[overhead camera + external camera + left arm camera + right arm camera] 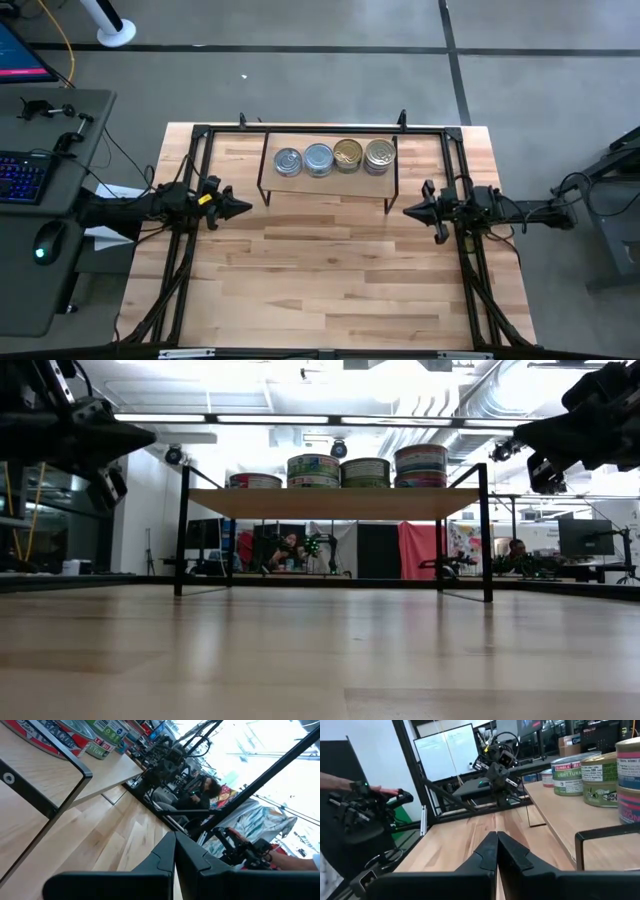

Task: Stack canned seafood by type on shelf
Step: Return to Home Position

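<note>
The left jaws are closed on nothing, their two dark fingers (159, 864) pressed tip to tip. They hover above the bare worktop (330, 280) near its edge. The right jaws, straight opposite and well apart, are closed and empty too, fingers (487, 856) meeting at a point. Each pair points at the other across the wood.

The shelf (330, 186) stands between the two pairs and a little farther back, apart from both. All the tins sit on it in a row. Nearest the left jaws is a single red-labelled tin (288, 162) with a silver top. Next comes a silver-topped stack (318, 159), then a gold-topped stack (348, 155). Nearest the right jaws is the tallest stack (380, 155).

Behind the left jaws, past the worktop's edge, a grey desk holds a keyboard (22, 178) and a mouse (45, 243). Far beyond the right jaws, a dark-haired person (207, 790) sits in the room.
</note>
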Tool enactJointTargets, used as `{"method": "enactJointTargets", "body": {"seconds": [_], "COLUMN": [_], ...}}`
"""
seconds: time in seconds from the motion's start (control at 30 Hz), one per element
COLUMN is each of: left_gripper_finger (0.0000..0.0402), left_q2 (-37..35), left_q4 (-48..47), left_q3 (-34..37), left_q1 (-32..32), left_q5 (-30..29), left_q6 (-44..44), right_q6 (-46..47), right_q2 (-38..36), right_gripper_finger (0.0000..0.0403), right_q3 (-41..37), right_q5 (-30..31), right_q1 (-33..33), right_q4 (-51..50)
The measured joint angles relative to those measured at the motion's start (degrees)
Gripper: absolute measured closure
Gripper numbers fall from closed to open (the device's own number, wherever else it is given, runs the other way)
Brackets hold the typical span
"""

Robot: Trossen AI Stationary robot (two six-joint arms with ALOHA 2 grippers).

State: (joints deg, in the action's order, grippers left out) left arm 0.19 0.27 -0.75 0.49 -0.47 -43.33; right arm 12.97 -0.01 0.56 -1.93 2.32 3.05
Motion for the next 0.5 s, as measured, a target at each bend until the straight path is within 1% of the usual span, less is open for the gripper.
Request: {"method": "enactJointTargets", "body": {"seconds": [0.5], "left_gripper_finger": [0.0401], "left_q2": [0.0], "left_q4": [0.04], "left_q3": [0.02], "left_q1": [-0.09], "left_q5": [0.0], "left_q6": [0.0], "right_q6": [0.0], "right_q2": [0.7], "right_gripper_finger": [0.0402], "right_q3": [-0.02], "right_q5": [0.0], "right_q1": [-0.01], "right_q4": [-1.66]}}
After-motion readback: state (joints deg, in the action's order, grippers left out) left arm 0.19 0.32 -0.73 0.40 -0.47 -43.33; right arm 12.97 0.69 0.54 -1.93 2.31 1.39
